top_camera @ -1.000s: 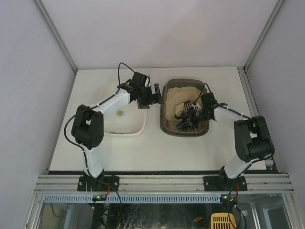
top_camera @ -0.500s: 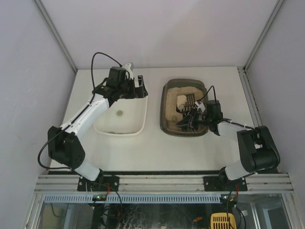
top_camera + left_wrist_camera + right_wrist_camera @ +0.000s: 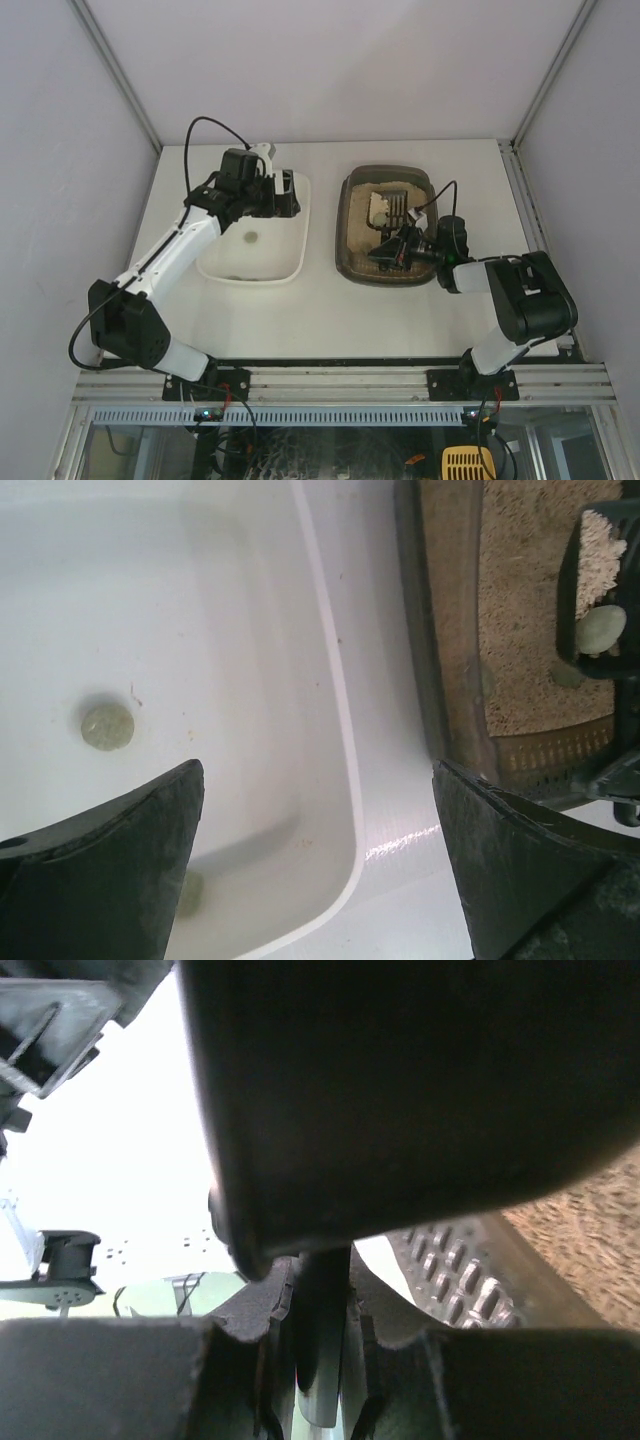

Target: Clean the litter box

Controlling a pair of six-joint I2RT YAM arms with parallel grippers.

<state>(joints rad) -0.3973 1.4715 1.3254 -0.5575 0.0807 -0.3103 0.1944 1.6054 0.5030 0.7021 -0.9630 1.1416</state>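
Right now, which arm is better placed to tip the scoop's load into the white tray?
Right. The right gripper holds the scoop, loaded with litter and a pebble, over the litter box. The left gripper hangs open and empty above the white tray.

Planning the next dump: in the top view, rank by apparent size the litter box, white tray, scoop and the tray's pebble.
Largest: litter box and white tray, alike; left arm hides part of the tray, so unranked.
Next: scoop.
Smallest: pebble.
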